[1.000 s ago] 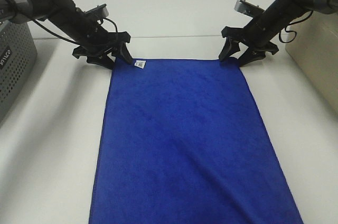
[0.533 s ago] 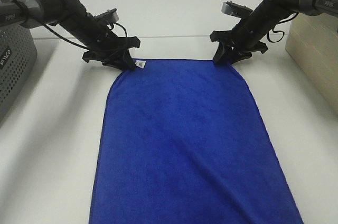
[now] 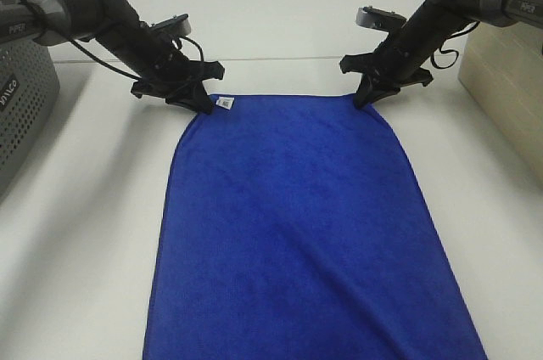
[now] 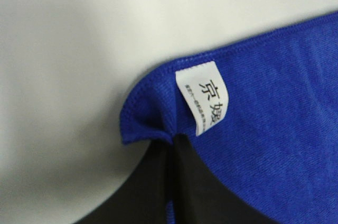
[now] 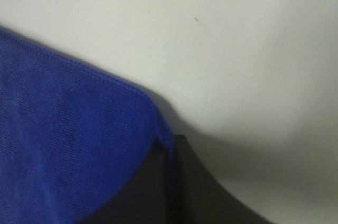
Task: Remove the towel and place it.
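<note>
The left gripper is pinched closed on the far left corner of the towel, a long rectangular royal-blue plush microfibre cloth; in the left wrist view the black fingers meet on a gathered fold of blue fabric right beside the small white printed tag sewn at that corner. The right gripper is likewise clamped on the far right corner, and the right wrist view shows the hemmed edge drawn into a narrow crease between its closed black fingers. From these two corners the towel spreads flat over the white tabletop, running toward the near edge of the high view, where its lower end passes out of frame. A grey perforated basket stands at the left and a beige box at the right, both clear of the cloth. The fabric looks soft, light and limp, so it should drape and sag between the two holds when lifted rather than keep its shape; the plush pile probably gives decent friction. The stitched corners are the sensible places to grip, since the hem resists slipping out, and keeping both corners level and apart should stop the long body from bunching or dragging.
</note>
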Controlling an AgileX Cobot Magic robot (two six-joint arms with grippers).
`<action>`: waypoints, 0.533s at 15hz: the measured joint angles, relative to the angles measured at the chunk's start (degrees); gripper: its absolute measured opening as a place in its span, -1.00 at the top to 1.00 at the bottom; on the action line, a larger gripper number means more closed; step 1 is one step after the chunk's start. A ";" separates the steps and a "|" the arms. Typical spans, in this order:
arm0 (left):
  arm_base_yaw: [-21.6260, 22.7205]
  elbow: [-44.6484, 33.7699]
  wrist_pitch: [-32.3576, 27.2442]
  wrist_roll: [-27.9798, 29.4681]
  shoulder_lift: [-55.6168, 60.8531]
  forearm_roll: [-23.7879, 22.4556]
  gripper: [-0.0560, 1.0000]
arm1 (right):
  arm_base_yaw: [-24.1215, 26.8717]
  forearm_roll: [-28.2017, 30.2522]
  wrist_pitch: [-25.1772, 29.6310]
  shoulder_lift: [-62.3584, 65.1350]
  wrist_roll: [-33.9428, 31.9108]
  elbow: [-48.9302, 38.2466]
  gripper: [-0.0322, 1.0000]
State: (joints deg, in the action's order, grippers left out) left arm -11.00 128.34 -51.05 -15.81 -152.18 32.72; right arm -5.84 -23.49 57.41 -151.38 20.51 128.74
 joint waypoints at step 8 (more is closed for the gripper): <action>-0.17 8.31 4.35 -1.72 -0.17 -5.61 0.89 | -0.17 3.84 -11.34 0.63 8.08 1.89 0.91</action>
State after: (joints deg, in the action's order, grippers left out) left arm -11.17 136.65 -46.70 -17.53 -152.35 27.10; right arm -6.02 -19.65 46.07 -150.75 28.59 130.63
